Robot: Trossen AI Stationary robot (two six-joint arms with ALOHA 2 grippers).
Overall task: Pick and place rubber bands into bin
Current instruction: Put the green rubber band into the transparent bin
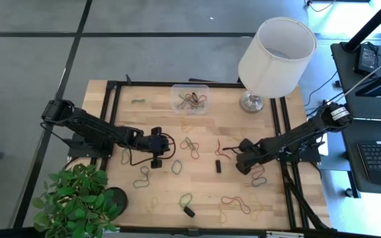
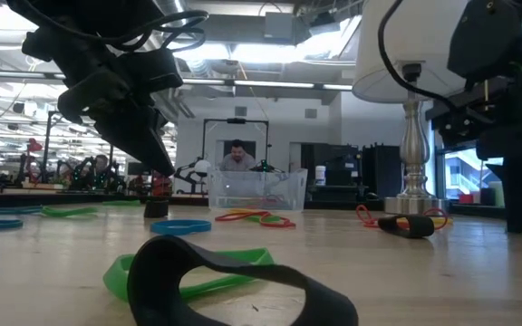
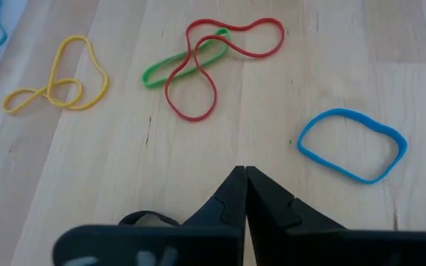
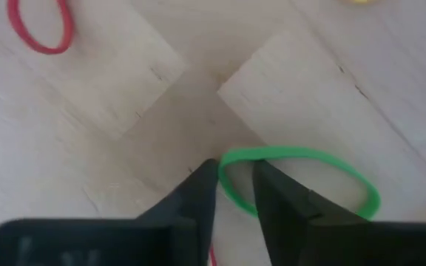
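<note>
Lampshade (image 1: 276,56), a smooth white cylinder, stands just beside the bin (image 1: 190,98), a clear, low-walled plastic rectangle holding tangled rubber bands (image 1: 192,101). Well below the bin, the left gripper (image 1: 169,144) is pinched closed, empty; the right gripper (image 4: 235,181) stands slightly parted astride one green band (image 4: 302,174).

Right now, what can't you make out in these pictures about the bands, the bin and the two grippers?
- Bin: its bands are a tangle in the high view, too small to count; the low view blurs them.
- Right gripper: fingers straddle the green band, whose lower side the right finger partly hides; contact unclear.
- Left gripper: shut; the black loop beside it is cut off by the gripper body.
</note>
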